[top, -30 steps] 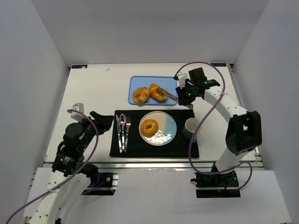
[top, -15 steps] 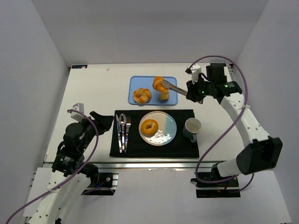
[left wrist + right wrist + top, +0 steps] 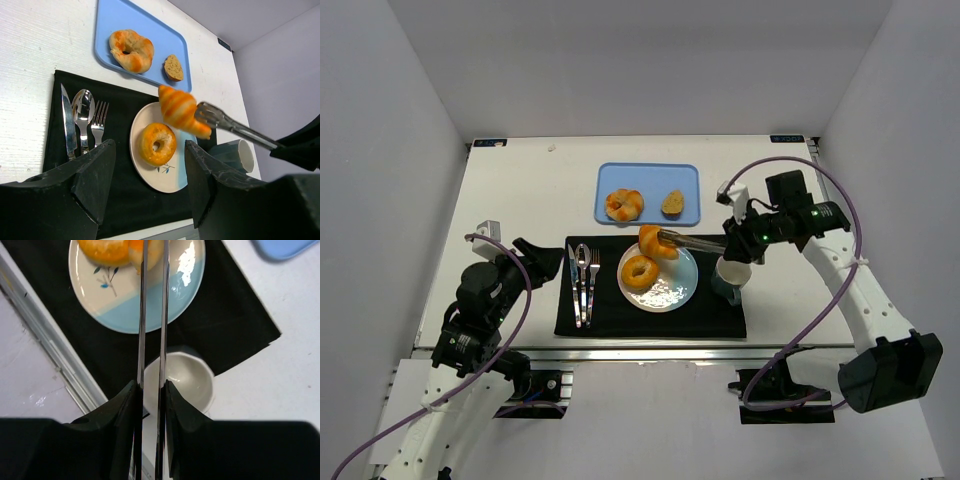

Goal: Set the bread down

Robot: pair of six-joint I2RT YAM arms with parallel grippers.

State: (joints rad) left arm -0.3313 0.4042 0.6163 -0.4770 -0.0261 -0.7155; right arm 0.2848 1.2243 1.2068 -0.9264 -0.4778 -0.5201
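Right hand [image 3: 748, 240] is clamped on the handles of a pair of metal tongs [image 3: 695, 241], and the tongs are pinching the striped croissant [image 3: 656, 242] at their far tip. The croissant hangs over the far-left rim of the white-and-blue plate [image 3: 678, 288], just above and beside the ring bun [image 3: 640, 271], which lies on the plate's left half. From the left wrist the croissant [image 3: 180, 107] looks lifted clear of the plate, tilted, one end pointing down toward the mug. That mug [image 3: 729, 276] stands just right of the plate, under the tongs' shafts, on the black mat [image 3: 605, 318].

Farther back, the blue tray [image 3: 650, 176] carries the knotted roll [image 3: 623, 204] on its left side and a small cut bread piece [image 3: 672, 203] to its right, the two apart.

Knife [image 3: 572, 285], spoon [image 3: 582, 264] and fork [image 3: 594, 272] lie side by side on the mat's left edge.

Left hand [image 3: 542, 258] is held raised, just left of the mat, its fingers partly open and gripping nothing.
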